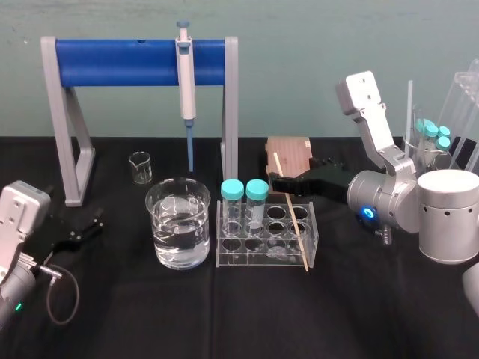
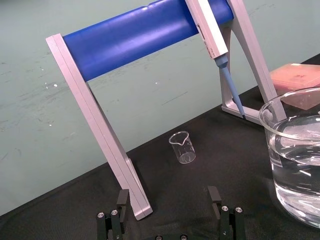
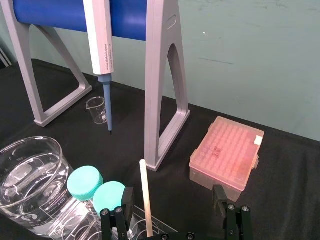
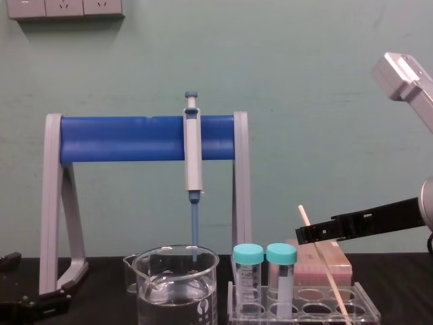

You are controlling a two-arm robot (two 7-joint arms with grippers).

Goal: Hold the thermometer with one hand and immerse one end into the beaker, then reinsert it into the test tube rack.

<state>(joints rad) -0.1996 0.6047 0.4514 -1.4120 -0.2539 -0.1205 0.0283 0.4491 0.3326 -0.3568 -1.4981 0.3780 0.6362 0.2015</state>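
The thermometer [image 1: 292, 217] is a thin tan rod that leans in the clear test tube rack [image 1: 267, 258], its top tilted toward the back. My right gripper [image 1: 283, 179] hovers at the rod's upper part, open. In the right wrist view the thermometer [image 3: 146, 200] rises between the gripper's [image 3: 171, 200] fingers, close to one finger [image 3: 126, 200] and well apart from the other. The beaker [image 1: 178, 223], holding clear water, stands left of the rack. My left gripper [image 1: 84, 228] rests open on the table at the far left.
Two teal-capped tubes [image 1: 244, 191] stand in the rack's left holes. Behind are a grey and blue stand [image 1: 142, 63] with a hanging pipette [image 1: 185, 82], a small beaker [image 1: 140, 166] and a pinkish tip box [image 1: 288, 152]. More tubes [image 1: 434, 134] stand at the far right.
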